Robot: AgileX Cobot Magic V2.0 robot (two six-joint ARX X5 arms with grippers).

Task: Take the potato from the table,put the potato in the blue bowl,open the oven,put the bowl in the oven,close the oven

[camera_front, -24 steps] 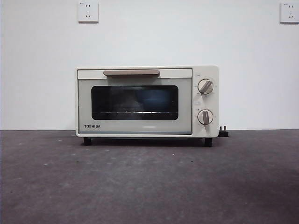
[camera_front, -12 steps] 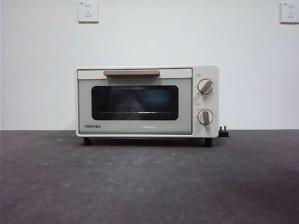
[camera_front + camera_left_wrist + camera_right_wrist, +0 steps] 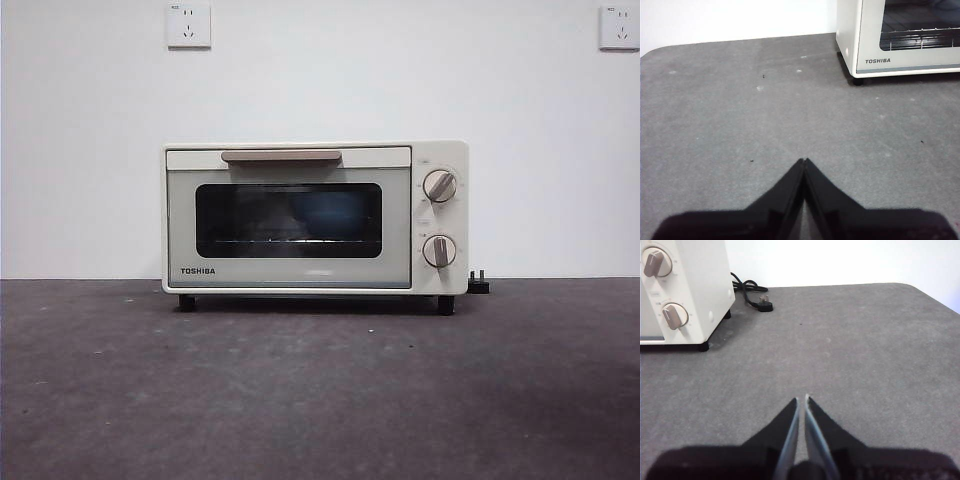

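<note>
Nearest, the left gripper (image 3: 804,161) hangs over bare table (image 3: 320,400) out from the oven's left front corner, jaws pressed together on nothing. The right gripper (image 3: 801,399) hangs out from the oven's knob side, tips nearly meeting, also holding nothing. Farther back the oven (image 3: 315,218) stands with its door up and closed. Through the glass a bluish shape (image 3: 335,212) shows on the rack; whether it is the bowl I cannot tell. A black plug (image 3: 764,304) lies behind the oven's right side.

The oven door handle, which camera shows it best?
The front view: the beige handle runs in full above the oven's closed glass door. The left wrist view catches only the oven's lower corner, the right wrist view only its knob side; neither shows the handle.
</note>
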